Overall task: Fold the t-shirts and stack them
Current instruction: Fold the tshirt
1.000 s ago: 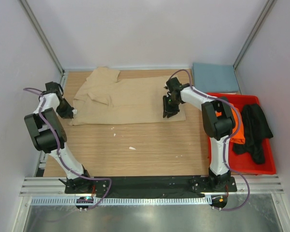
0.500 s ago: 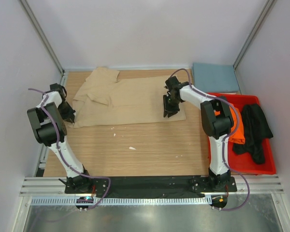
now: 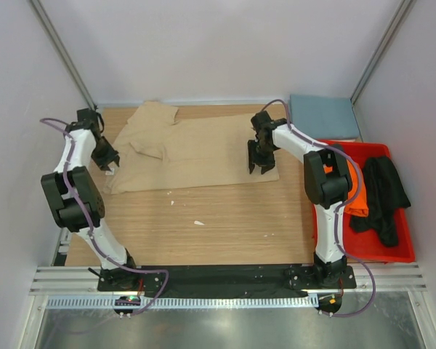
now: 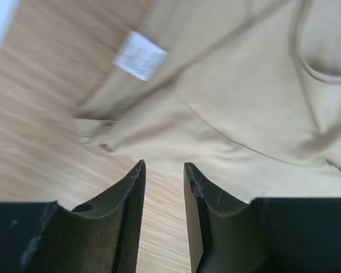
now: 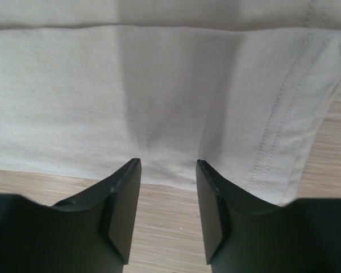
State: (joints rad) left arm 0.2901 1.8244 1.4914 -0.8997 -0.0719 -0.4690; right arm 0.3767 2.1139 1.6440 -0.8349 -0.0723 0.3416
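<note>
Both grippers had opened since a second before. Left gripper (image 3: 109,164), earlier shut at the left edge of the tan t-shirt (image 3: 196,149), hung just off that edge with its jaws narrowly apart and empty. Right gripper (image 3: 261,166) stood over the same shirt's right hem, jaws moderately apart, holding nothing. That shirt lay spread on the table (image 3: 203,225). A folded blue-grey t-shirt (image 3: 323,116) lay beyond its far right corner, and the red bin (image 3: 396,254) to its right held the orange t-shirt (image 3: 357,195) and black t-shirt (image 3: 384,193)

The left fingers (image 4: 127,227) and right fingers (image 5: 123,210) stand parted, empty
</note>
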